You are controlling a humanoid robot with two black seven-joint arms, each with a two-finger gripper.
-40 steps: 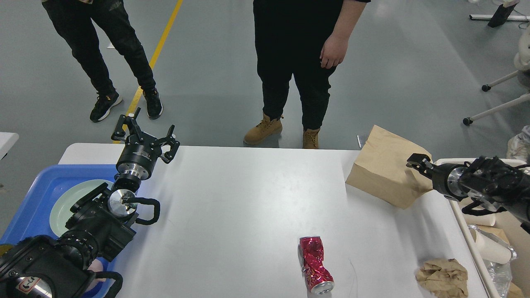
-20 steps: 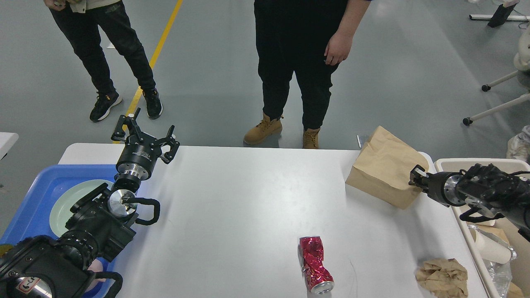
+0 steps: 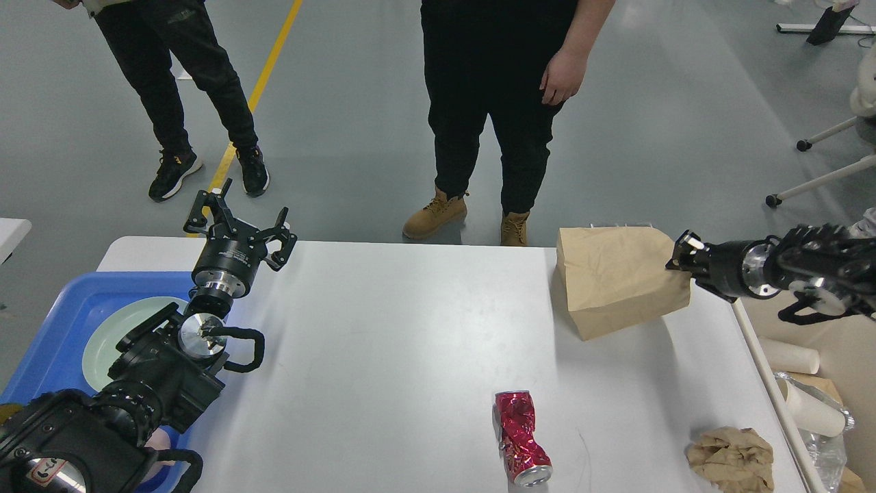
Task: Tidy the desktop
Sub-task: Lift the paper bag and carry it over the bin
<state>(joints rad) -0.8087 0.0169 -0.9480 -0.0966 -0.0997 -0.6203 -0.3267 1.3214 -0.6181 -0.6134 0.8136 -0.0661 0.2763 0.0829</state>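
The white desktop (image 3: pixel 397 329) fills the middle of the head view. A brown paper bag (image 3: pixel 612 277) hangs tilted over its far right corner, with my right gripper (image 3: pixel 679 258) shut on the bag's upper right edge. A crushed red can (image 3: pixel 520 438) lies near the front edge, and a crumpled brown paper (image 3: pixel 732 457) lies at the front right. My left gripper (image 3: pixel 241 220) stands open and empty over the far left edge of the desktop, pointing away from me.
A blue tray (image 3: pixel 48 342) holding a pale green plate (image 3: pixel 113 325) sits at the left under my left arm. A beige bin (image 3: pixel 852 349) with paper cups (image 3: pixel 811 411) stands off the right edge. Two people (image 3: pixel 493 103) stand beyond the far edge.
My right gripper closed on the paper bag's edge, then rose and swung it. The bag has turned and lifted off the desktop. The left arm has not moved.
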